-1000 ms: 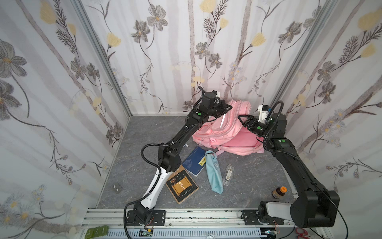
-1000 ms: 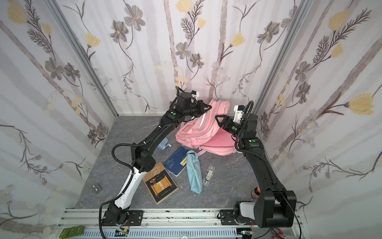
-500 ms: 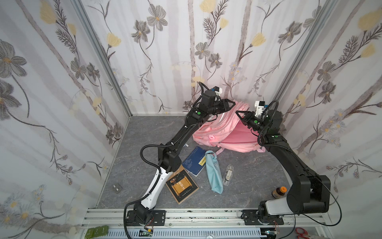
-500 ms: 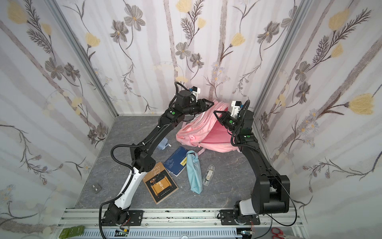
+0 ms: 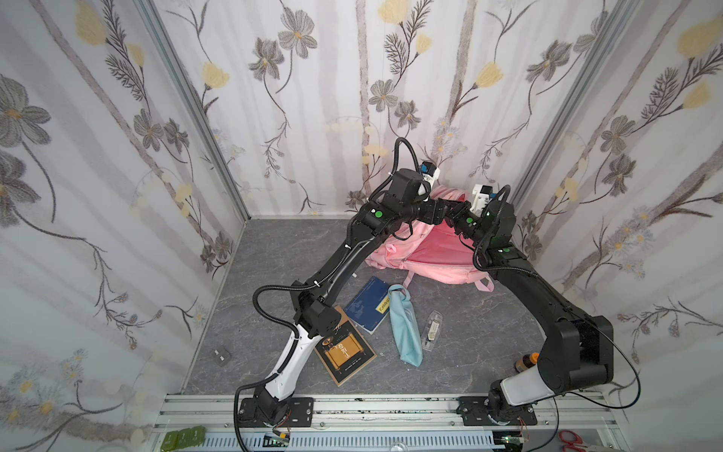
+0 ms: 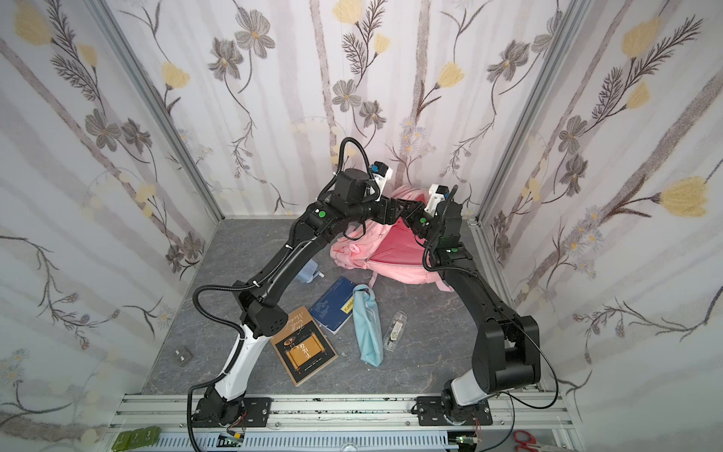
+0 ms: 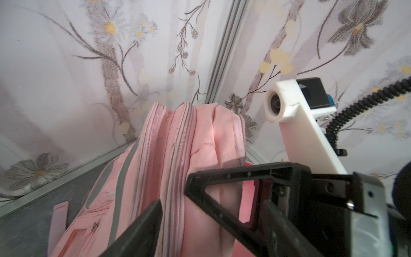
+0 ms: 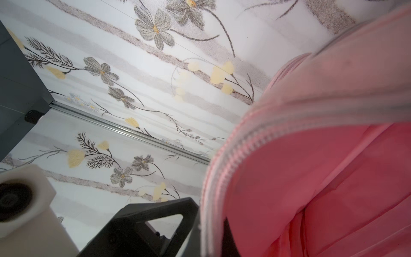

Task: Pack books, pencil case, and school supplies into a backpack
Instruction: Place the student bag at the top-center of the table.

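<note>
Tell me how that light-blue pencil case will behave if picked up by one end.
Probably floppy: the pencil case lies flat and creased, so it would likely sag from a grip at one end. It looks thin, so probably light. Its looped end seems to overlap the navy book, which might shift.

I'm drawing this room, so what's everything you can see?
Backpack: 1, pink, back of floor.
Navy book: 1, yellow label, floor middle.
Brown book: 1, gold picture, nearer front.
Pencil case: 1, light blue, beside navy book.
Clear case: 1, see-through, beside pencil case.
Box: 1, pale blue, left of backpack.
Bottle: 1, brown, floor's right side.
Block: 1, grey, floor's left side.
Scissors: 1, red, front edge.
Left arm, right arm: 2, black and white, reaching backpack.
Left pincer: 1, black, open at backpack's top.
Right pincer: 1, black, shut on backpack's edge.
</note>
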Robot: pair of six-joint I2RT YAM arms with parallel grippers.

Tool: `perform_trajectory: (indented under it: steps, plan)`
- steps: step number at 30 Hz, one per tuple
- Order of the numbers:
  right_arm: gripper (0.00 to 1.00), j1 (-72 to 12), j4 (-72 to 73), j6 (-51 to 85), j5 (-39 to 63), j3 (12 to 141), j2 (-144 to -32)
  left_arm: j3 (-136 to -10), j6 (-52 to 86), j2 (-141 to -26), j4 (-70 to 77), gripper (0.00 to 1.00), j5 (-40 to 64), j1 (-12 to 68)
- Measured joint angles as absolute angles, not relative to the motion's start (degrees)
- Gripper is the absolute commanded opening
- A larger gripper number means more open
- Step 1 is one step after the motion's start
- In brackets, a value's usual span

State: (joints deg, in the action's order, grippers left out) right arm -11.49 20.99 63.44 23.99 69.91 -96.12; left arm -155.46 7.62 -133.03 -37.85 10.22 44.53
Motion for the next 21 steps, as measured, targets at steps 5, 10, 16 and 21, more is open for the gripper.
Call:
perform_trajectory:
  steps: [5,10,16,21]
  plan:
    - [0.00,-11.7,20.3,63.8,23.6,69.9,-96.2,-155.3,5.5,-133.0,-38.8,0.71,6.9,44.9]
    - [0.00,-11.4,19.8,63.8,24.0,69.8,-96.0,-150.4,5.0,-130.1,-37.3,0.78,5.5,44.9]
    - [0.00,-10.5,19.9,64.0,24.0,69.2,-95.4,-134.0,6.5,-121.4,-30.7,0.79,8.5,43.6]
    - [0.00,-10.4,20.6,64.0,24.3,68.1,-94.9,-122.3,9.7,-116.5,-22.8,0.78,12.3,42.2]
